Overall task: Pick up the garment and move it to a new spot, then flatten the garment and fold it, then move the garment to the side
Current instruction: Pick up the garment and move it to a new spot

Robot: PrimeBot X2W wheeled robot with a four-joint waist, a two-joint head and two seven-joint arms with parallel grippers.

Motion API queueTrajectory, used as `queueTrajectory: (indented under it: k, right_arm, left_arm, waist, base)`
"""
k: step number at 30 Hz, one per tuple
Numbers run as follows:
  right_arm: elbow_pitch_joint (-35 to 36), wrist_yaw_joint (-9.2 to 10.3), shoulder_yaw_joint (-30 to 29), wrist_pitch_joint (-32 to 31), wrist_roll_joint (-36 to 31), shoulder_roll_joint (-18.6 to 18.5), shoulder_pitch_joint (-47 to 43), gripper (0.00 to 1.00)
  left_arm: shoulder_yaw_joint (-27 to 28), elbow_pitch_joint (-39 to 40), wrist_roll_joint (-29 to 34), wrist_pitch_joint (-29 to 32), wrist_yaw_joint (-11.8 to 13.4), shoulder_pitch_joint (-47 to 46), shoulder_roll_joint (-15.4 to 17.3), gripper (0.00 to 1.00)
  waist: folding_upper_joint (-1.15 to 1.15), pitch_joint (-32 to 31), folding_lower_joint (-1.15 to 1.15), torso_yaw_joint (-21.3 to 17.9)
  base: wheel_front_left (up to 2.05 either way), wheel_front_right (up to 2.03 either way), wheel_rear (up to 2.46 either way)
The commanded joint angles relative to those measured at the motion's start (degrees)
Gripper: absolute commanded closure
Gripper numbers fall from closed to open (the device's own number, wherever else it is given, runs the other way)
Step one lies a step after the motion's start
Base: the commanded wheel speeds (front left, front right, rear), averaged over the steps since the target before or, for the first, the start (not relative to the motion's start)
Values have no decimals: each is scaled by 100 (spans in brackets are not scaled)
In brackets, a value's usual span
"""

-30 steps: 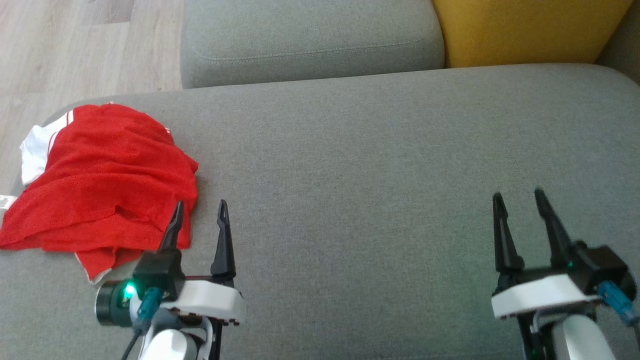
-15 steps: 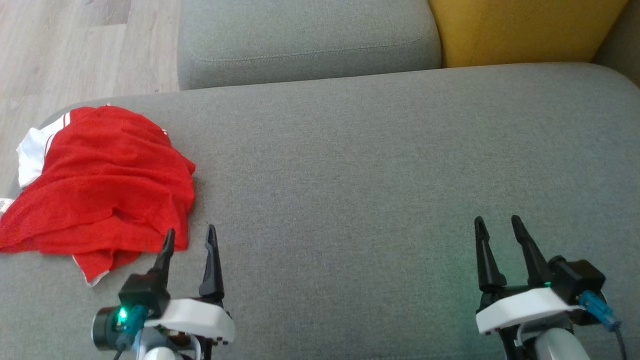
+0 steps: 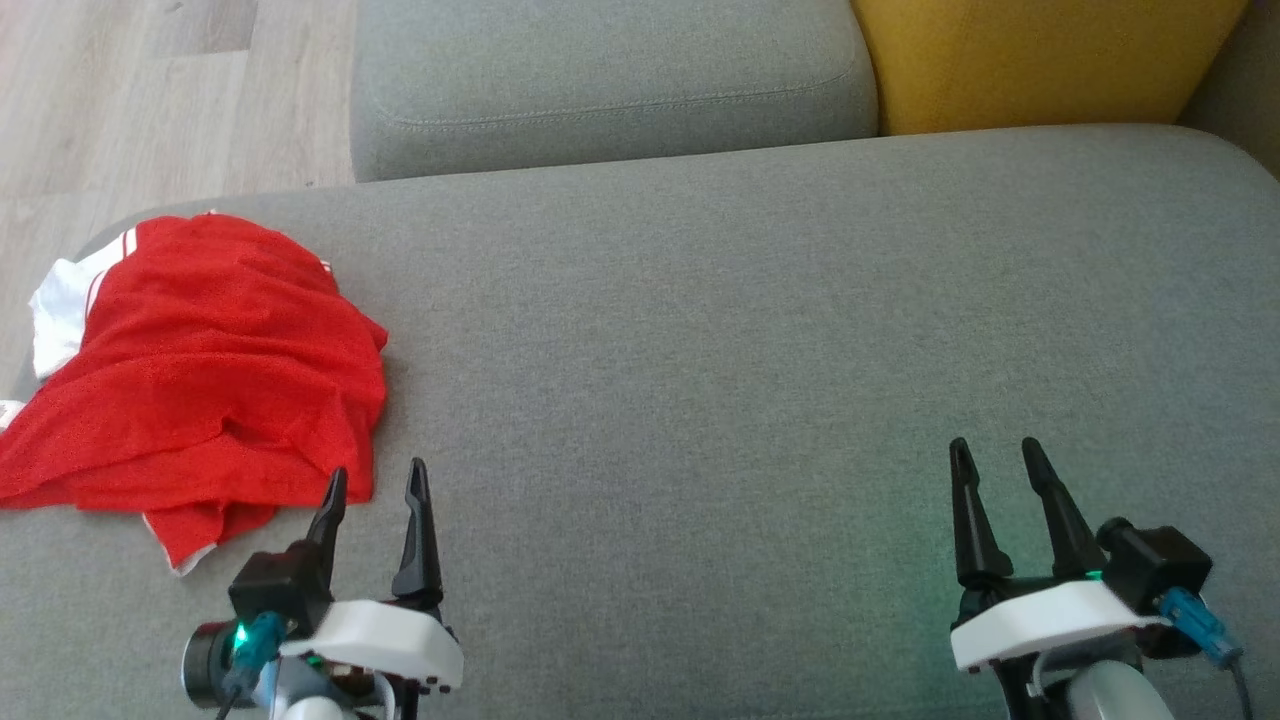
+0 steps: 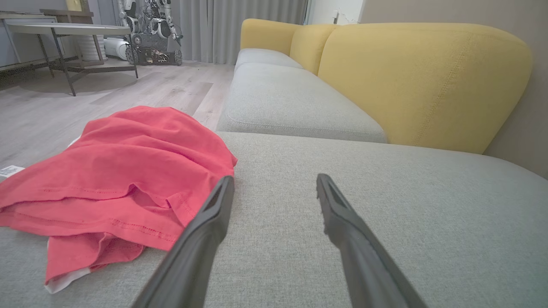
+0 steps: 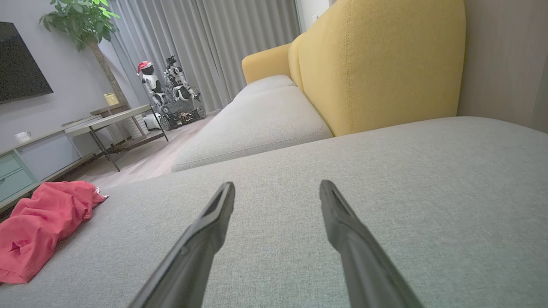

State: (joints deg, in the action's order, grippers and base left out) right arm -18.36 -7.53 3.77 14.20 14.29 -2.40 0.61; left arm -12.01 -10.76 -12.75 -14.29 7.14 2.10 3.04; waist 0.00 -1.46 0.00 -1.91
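The sofa seat (image 3: 760, 350) is carrying the red garment (image 3: 210, 370), crumpled, at its left edge. The left gripper (image 3: 378, 468), just beside it, and the right gripper (image 3: 994, 443) are hovering wide, empty. The task is seemingly just starting; next calls for grasping the garment.

The crumpled red fabric garment with white trim (image 3: 210, 370) lies bunched at the grey seat cushion's (image 3: 760, 330) left end.
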Motion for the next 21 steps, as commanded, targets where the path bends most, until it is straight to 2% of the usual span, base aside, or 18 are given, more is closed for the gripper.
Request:
queueTrajectory:
  k: [1,11,16,21]
  right_arm:
    - [145,4,159,66,35,-48,294,0]
    - [117,4,155,76,69,-48,306,0]
    - [132,4,217,78,65,-48,289,0]
    - [179,4,315,79,59,-48,229,0]
  left_arm:
    - [204,182,-20,-71,33,-296,-15,0]
    - [193,191,-56,-71,60,-313,-15,0]
    - [239,248,-36,-71,95,-323,-15,0]
    - [289,319,10,-71,91,-320,-16,0]
  waist:
    - [0,-3,0,4]
    - [0,-14,0,102]
    - [0,-50,0,359]
    - [0,-93,0,794]
  base:
    - [0,0,0]
    - [0,0,0]
    - [0,0,0]
    - [0,0,0]
